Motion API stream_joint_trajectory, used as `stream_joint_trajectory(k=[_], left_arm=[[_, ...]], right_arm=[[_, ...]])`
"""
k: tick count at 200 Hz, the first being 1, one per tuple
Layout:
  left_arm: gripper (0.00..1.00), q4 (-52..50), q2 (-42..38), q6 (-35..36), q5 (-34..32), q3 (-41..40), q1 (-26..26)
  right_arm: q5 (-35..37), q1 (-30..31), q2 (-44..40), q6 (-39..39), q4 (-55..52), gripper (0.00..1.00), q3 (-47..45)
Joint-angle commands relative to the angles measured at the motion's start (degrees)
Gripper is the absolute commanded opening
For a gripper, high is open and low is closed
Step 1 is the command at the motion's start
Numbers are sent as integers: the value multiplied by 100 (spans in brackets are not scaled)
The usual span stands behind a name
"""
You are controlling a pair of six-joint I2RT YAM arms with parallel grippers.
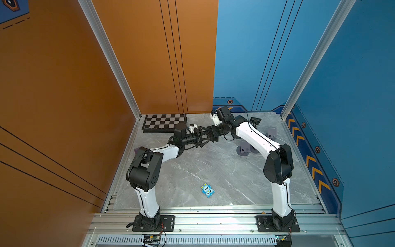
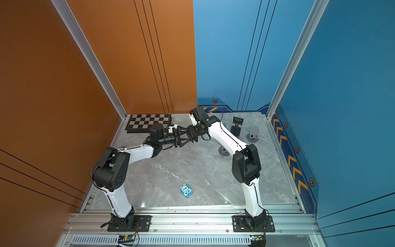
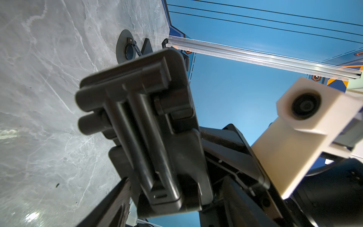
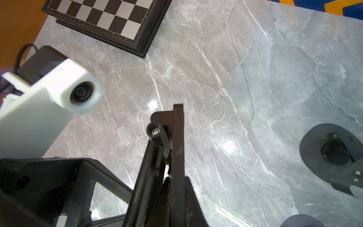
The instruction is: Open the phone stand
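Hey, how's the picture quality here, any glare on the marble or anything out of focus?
Right wrist view: two glare spots on the grey marble tabletop, and the left arm's white camera housing is soft. Left wrist view: the black plastic phone stand reads fairly sharp, the right arm's white camera housing blurred. In both top views: sharp, but there's some glare on the front aluminium rail.

Grey marble table (image 1: 192, 166), metal rails along its edges. Far left corner: chessboard (image 1: 163, 123), flat. Near the front, centre: small blue cartoon-faced toy (image 1: 207, 190), lying alone. Right side: several grey round-based holders (image 2: 253, 134) (image 2: 223, 150). Far right: black folding stand (image 2: 236, 126), standing, just beside one of the holders.
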Motion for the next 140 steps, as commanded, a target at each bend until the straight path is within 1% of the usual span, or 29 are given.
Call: stream_joint_trajectory(k=[1, 16, 28, 64, 81, 109, 140], left_arm=[[68, -16, 26, 50, 154, 2, -28], [60, -16, 20, 50, 149, -18, -29], [50, -12, 16, 46, 148, -26, -20], [29, -16, -24, 50, 145, -35, 24], [25, -16, -41, 58, 145, -35, 57], [16, -15, -72, 68, 159, -61, 111], [14, -16, -187, 90, 167, -62, 205]], right_arm=[[19, 35, -193, 66, -16, 0, 240], [25, 9, -193, 100, -16, 0, 236], [21, -29, -191, 122, -16, 0, 220], [18, -137, -191, 144, -15, 0, 188], [-14, -203, -210, 141, -16, 0, 157], [-12, -278, -228, 145, -16, 0, 122], [-3, -362, -252, 136, -11, 0, 65]])
